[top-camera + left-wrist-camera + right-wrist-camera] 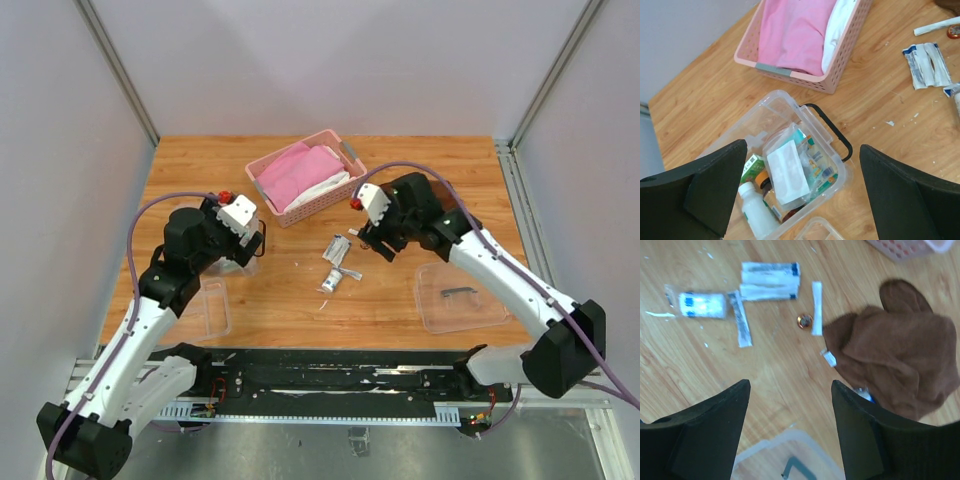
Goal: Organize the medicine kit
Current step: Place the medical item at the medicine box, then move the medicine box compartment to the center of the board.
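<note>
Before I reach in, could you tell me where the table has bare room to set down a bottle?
The table is bare near the front, between the divided tray and the lid, and in the far left corner beside the pink basket. The centre is crowded with packets, a brown cloth beside them.

One pink basket [318, 205] — one lid [440, 312]
</note>
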`<state>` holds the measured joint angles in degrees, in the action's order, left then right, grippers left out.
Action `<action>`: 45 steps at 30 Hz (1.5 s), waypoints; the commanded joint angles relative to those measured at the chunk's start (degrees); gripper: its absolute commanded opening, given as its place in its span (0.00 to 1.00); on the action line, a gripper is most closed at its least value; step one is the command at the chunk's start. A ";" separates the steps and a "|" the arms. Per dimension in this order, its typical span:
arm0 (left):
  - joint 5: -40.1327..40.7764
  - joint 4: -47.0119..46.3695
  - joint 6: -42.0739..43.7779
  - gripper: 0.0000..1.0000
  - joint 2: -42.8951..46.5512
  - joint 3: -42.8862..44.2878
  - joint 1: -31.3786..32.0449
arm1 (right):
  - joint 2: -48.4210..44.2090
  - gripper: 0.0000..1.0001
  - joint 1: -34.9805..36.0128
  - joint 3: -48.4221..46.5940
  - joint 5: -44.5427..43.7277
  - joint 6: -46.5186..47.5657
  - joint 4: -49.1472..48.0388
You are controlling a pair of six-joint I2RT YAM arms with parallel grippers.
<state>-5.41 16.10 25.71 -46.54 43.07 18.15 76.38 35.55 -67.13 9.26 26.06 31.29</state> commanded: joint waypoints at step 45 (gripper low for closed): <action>-0.59 33.52 59.37 0.75 -6.37 -10.94 0.27 | -22.59 0.67 -15.95 15.51 16.94 1.27 5.16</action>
<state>-7.66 56.86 81.52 -52.14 33.95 18.15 54.61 19.77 -52.34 26.37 26.15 37.04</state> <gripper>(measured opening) 0.750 0.673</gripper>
